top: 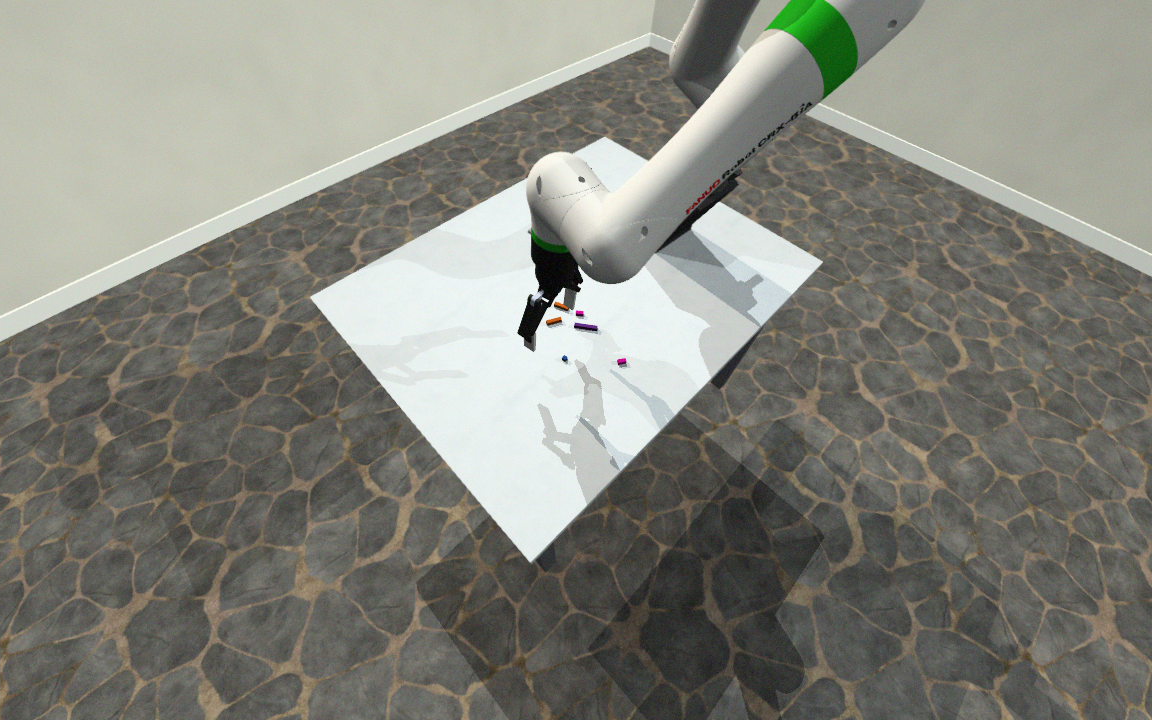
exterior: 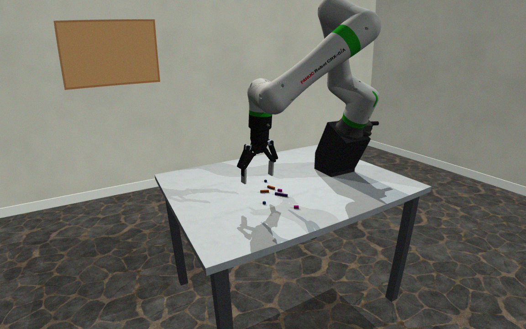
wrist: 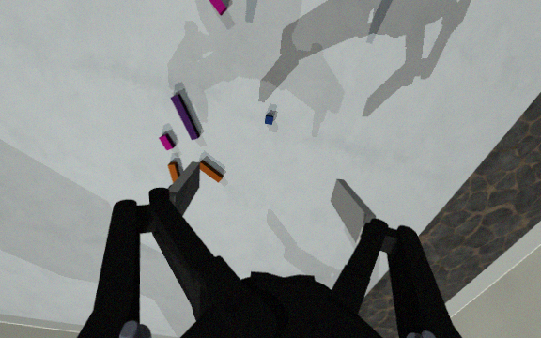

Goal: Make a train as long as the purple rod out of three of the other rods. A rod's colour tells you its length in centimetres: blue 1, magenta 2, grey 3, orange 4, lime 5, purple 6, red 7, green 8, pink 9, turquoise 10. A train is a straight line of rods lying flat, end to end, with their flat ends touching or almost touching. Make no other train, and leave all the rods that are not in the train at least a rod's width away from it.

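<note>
My gripper (top: 550,323) (exterior: 257,178) (wrist: 269,182) is open and empty, above the table. The purple rod (top: 585,326) (exterior: 281,194) (wrist: 185,116) lies flat, near one magenta rod (top: 579,313) (exterior: 279,189) (wrist: 167,142). One orange rod (top: 560,306) (exterior: 270,187) (wrist: 174,172) is partly behind a finger in the wrist view. A second orange rod (top: 554,320) (exterior: 264,191) (wrist: 211,171) lies apart at another angle. Another magenta rod (top: 621,361) (exterior: 296,207) (wrist: 219,7) and a blue rod (top: 564,359) (exterior: 264,202) (wrist: 269,119) lie farther out. A second blue rod (exterior: 265,180) shows only in the exterior view.
The white table (top: 437,358) (exterior: 199,229) carries the rods and shadows of the arm. The black robot base (exterior: 334,149) stands at its back right. The table's edge and the stone floor (wrist: 501,188) show at the right in the wrist view.
</note>
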{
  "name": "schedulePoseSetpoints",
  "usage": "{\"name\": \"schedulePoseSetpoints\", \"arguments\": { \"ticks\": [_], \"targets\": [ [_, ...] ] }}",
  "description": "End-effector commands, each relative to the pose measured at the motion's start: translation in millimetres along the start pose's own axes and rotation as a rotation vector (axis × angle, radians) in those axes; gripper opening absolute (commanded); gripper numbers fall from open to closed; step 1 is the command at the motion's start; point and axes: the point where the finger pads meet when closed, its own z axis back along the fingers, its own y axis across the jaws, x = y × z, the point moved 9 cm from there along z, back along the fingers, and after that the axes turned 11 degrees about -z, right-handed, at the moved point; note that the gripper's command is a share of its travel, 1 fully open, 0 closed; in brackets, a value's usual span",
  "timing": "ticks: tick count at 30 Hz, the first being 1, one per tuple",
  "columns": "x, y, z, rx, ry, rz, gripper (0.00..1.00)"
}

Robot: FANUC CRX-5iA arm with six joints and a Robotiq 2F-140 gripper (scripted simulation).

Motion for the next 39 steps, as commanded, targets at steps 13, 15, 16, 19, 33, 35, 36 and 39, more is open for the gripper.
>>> {"name": "schedulePoseSetpoints", "arguments": {
  "ticks": [13, 15, 16, 19, 33, 35, 36, 39],
  "targets": [
    [-34.6, -7.4, -8.0, -0.027, 0.084, -0.03, 0.15],
    [-34.6, -7.4, -8.0, -0.027, 0.084, -0.03, 0.15],
    [-34.6, -7.4, -8.0, -0.027, 0.084, -0.03, 0.15],
    [-34.6, -7.4, -8.0, -0.027, 0.084, -0.03, 0.15],
    [-34.6, -7.4, -8.0, -0.027, 0.084, -0.03, 0.15],
    [-34.6, -7.4, -8.0, -0.027, 0.084, -0.03, 0.15],
    [-34.6, -7.4, -8.0, -0.027, 0.084, -0.03, 0.15],
    [-34.6, -7.4, -8.0, -0.027, 0.084, -0.03, 0.15]
  ]
}}
